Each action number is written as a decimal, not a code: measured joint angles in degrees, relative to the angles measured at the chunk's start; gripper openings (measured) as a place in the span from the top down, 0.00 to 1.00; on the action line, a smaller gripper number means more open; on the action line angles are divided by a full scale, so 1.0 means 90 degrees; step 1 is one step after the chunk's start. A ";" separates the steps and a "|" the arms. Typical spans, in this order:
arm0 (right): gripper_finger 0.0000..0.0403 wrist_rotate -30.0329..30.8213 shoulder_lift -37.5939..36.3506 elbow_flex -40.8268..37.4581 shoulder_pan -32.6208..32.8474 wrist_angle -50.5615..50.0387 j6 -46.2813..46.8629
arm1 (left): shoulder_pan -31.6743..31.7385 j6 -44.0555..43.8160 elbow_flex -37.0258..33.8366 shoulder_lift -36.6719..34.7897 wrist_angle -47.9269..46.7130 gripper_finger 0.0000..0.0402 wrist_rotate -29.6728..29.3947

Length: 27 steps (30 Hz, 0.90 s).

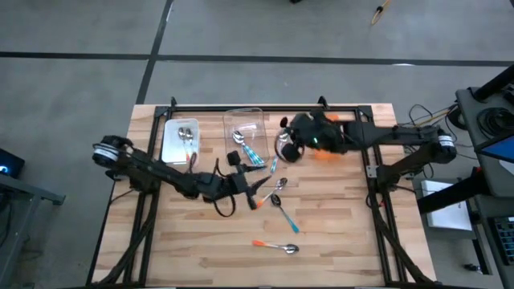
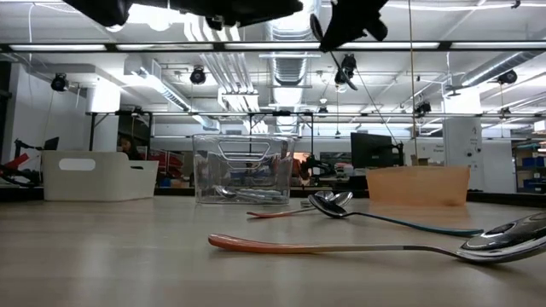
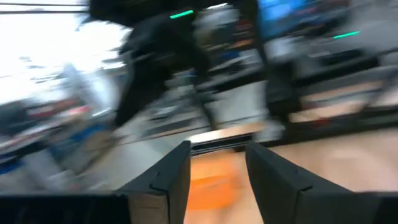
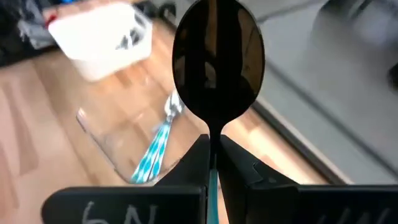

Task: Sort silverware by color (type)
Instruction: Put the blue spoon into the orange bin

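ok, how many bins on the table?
3: white bin at the far left, clear bin beside it in the middle, orange bin on the right, partly hidden in the high view.

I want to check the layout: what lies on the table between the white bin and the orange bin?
In the low view, the clear bin, with spoons inside, stands between the white bin and the orange bin.

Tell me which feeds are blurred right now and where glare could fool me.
Left wrist view: heavy motion smear, only the left gripper fingers read clearly. Right wrist view: sharp on the dark-bowled spoon in the right gripper, background soft. Low view: ceiling-light glare on the near silver orange-handled spoon.
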 joint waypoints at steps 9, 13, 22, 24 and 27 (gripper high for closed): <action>0.97 -0.2163 0.0695 0.0708 -0.1627 -0.1770 -0.0045 | 0.0684 -0.0607 -0.0521 -0.1475 -0.2297 0.80 0.2968; 0.97 -0.2646 0.0994 0.0834 -0.2298 -0.2534 -0.0166 | 0.0835 -0.0605 -0.0884 -0.1985 -0.2335 0.81 0.2767; 0.97 -0.3293 0.1521 0.0854 -0.3674 -0.4018 -0.0806 | 0.0897 -0.0576 -0.1693 -0.3010 -0.2236 0.81 0.1905; 0.97 -0.3382 0.1639 0.0815 -0.3948 -0.4170 -0.0941 | 0.0897 -0.0580 -0.1790 -0.3196 -0.2205 0.81 0.1747; 0.97 -0.3582 0.1820 0.0712 -0.4338 -0.4316 -0.1180 | 0.0897 -0.0634 -0.1889 -0.3418 -0.2227 0.81 0.1571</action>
